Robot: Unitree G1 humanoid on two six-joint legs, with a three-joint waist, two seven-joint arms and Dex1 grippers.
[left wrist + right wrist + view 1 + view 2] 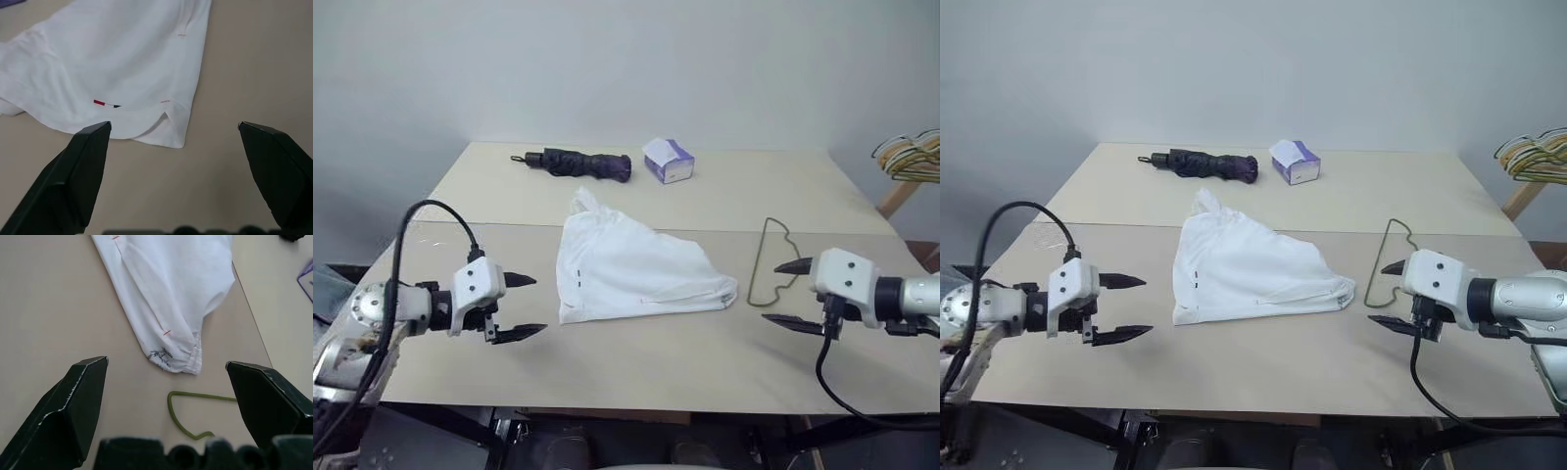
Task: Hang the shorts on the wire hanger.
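Note:
The white shorts [631, 266] lie crumpled flat in the middle of the beige table, a small red mark near the hem [100, 102] that faces my left side. To their right on the table rests the thin olive wire hanger [766, 264], its bent end [188, 428] a little beyond the gathered waistband [188, 363]. My left gripper [521, 306] hovers open just left of the shorts, empty. My right gripper [787, 294] is open too, above the hanger's lower part, holding nothing.
A folded dark umbrella [582, 164] and a small white-and-purple tissue box [668, 161] sit at the back of the table. A bunch of coloured hangers [911, 155] hangs at the far right, off the table. A seam [509, 225] runs across the tabletop.

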